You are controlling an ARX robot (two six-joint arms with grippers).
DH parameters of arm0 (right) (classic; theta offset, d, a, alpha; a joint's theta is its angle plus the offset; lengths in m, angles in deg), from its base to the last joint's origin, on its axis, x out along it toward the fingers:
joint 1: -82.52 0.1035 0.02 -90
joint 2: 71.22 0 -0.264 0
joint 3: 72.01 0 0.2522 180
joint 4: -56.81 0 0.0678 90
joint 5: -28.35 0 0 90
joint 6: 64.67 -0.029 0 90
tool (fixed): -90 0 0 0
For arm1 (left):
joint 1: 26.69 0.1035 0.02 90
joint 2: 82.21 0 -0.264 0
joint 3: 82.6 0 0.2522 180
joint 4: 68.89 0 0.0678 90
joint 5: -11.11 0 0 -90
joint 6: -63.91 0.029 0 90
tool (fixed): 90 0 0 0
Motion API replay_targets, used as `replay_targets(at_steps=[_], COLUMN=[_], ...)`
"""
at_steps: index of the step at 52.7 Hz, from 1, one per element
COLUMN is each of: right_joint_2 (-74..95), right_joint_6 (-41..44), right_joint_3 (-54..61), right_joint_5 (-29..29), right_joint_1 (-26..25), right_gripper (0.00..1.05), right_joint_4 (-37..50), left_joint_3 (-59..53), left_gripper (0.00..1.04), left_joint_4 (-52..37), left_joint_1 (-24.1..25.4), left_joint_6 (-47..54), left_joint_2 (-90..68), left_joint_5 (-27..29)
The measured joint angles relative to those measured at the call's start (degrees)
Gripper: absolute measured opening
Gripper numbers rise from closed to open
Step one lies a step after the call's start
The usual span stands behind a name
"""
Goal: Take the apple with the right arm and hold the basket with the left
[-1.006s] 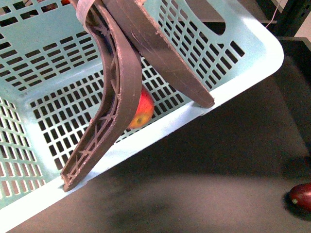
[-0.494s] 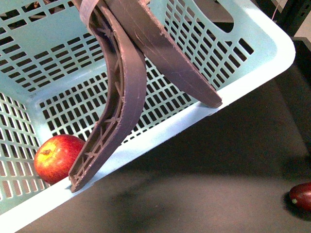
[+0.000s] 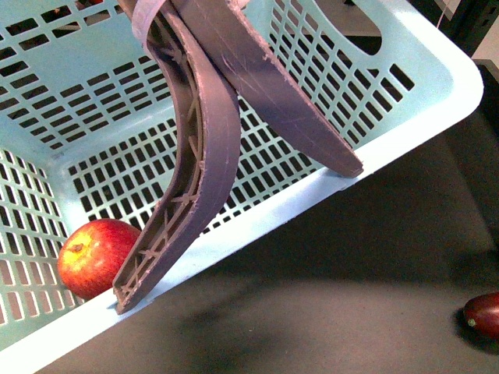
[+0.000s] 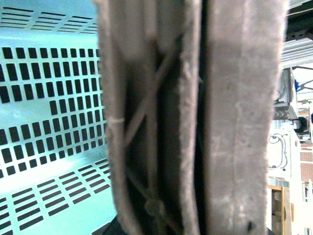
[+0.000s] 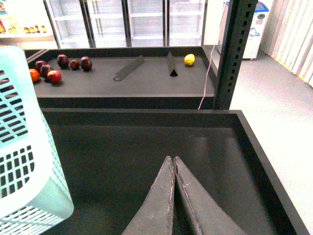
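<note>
Since a second ago, the apple point(image 3: 95, 257) has been displaced from behind the brown handles point(image 3: 204, 156) to the basket's low left corner. It is now seen resting inside the basket point(image 3: 413, 109) against the near wall, just beside the lower end of one handle. Over the same second the basket has been shifted slightly down and to the right in the front view. It is held tilted, with its near rim running aslant over the black surface point(image 3: 351, 312).

Both handles are drawn together above the basket, and the left wrist view is filled by them at close range. No finger of the left gripper is made out in any view, so whether it is pinching cannot be told.

The right gripper point(image 5: 172, 160) is seen with its two dark fingers pressed together and nothing held between them. It is placed above a black tray, well apart from the basket's corner. A dark maroon fruit point(image 3: 483, 314) is seen lying on the black surface at the right edge of the front view, well apart from the basket.
</note>
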Motion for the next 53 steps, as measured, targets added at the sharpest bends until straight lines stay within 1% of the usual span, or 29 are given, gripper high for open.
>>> replay_targets(at_steps=[25,33,53], right_joint_2=[-11.5,-13.5,-21.6], right_joint_6=[0.0,0.0,0.0], right_joint_3=[4.0,5.1,5.1], right_joint_5=[-0.2,-0.2,-0.2], right_joint_1=[0.0,0.0,0.0], right_gripper=[0.02,0.02,0.02], right_joint_4=[-7.6,-7.1,-15.0], left_joint_3=[0.0,0.0,0.0], left_gripper=[0.14,0.14,0.14], left_joint_4=[0.0,0.0,0.0], left_joint_1=[0.0,0.0,0.0], left_joint_6=[0.0,0.0,0.0], left_joint_2=[0.0,0.0,0.0], left_joint_5=[-0.1,0.1,0.0])
